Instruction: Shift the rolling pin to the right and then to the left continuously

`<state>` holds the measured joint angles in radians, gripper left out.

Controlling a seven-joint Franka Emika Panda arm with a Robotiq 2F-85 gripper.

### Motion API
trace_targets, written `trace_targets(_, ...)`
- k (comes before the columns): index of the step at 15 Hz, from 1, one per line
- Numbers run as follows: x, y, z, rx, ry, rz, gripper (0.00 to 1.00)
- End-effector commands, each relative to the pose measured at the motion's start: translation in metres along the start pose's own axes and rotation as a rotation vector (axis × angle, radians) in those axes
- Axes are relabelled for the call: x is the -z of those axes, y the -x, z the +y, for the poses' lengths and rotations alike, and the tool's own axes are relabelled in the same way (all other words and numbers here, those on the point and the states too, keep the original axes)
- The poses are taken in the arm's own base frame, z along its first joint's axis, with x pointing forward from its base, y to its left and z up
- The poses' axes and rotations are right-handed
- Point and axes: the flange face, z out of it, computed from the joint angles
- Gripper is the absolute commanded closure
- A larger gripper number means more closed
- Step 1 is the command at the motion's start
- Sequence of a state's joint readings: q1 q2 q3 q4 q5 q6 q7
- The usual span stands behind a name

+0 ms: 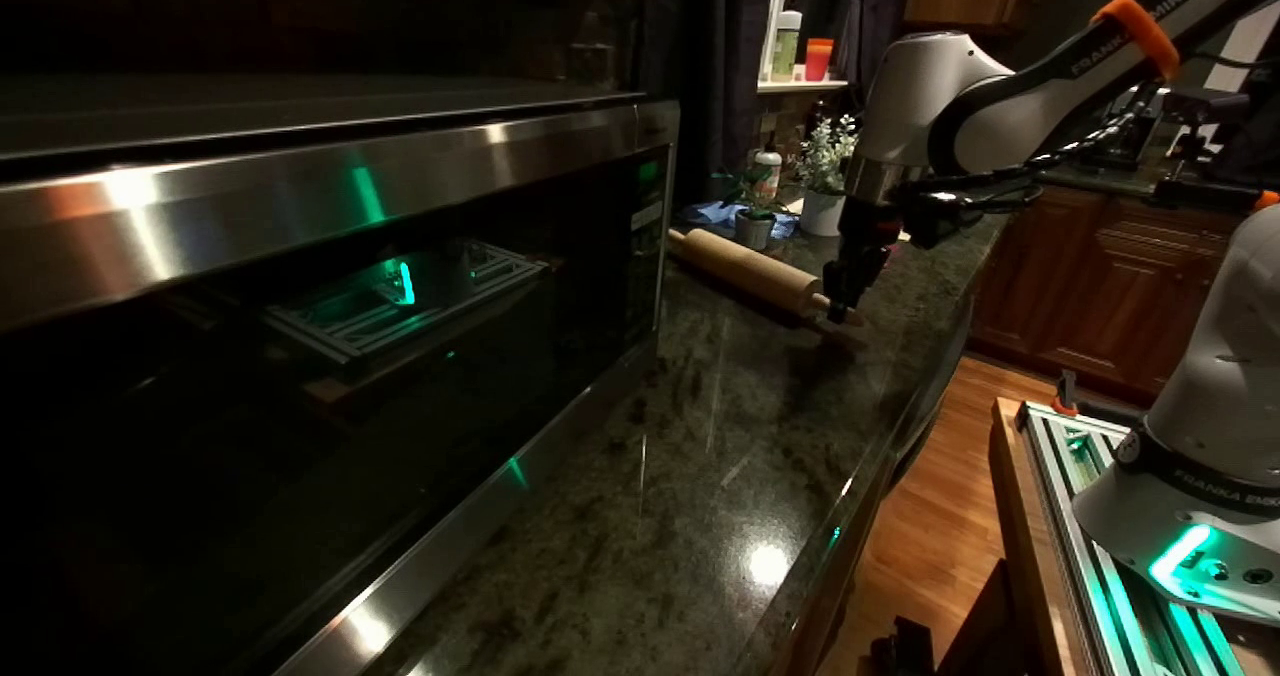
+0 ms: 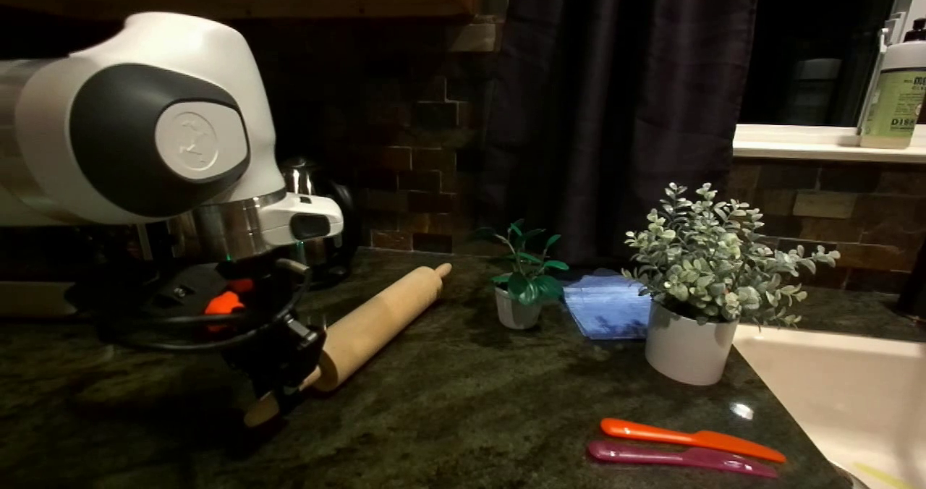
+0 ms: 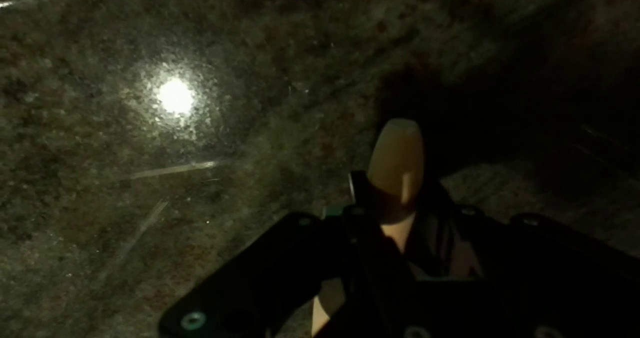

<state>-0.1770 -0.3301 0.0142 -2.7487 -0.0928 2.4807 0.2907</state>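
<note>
The rolling pin, light-tan wood, lies on the dark stone counter in both exterior views (image 1: 750, 271) (image 2: 380, 326). My gripper (image 1: 838, 306) points down at the handle on the pin's near end, and it also shows in the other picture of the counter (image 2: 286, 395). In the wrist view, the fingers (image 3: 395, 193) stand on both sides of this handle and appear shut on it. The handle's rounded tip (image 3: 398, 153) sticks out past the fingertips. Most of the pin's body is hidden behind the gripper in the wrist view.
A microwave (image 1: 400, 356) stands along the counter (image 1: 680, 516). Beyond the pin are a small potted plant (image 2: 518, 308), blue napkins (image 2: 608, 308) and a larger white-potted plant (image 2: 687, 348). Orange (image 2: 687, 437) and purple (image 2: 673, 456) knives lie near the sink (image 2: 868, 373).
</note>
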Motion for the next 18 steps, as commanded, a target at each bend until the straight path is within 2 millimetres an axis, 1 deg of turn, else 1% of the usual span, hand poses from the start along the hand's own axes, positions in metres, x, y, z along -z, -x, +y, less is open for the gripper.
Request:
trace_targets(1, -0.005, -0.001, 0.003, -0.012, 0.008, -0.002, 0.93)
trace_targets(3, -0.003, -0.001, 0.001, -0.005, 0.011, -0.003, 0.93)
trace_targets(5, -0.002, 0.000, -0.005, 0.017, 0.010, -0.008, 0.93)
trace_targets(11, -0.004, 0.005, -0.031, 0.125, 0.012, -0.032, 0.93)
trace_targets(18, -0.005, 0.009, -0.054, 0.205, -0.011, -0.044, 0.93)
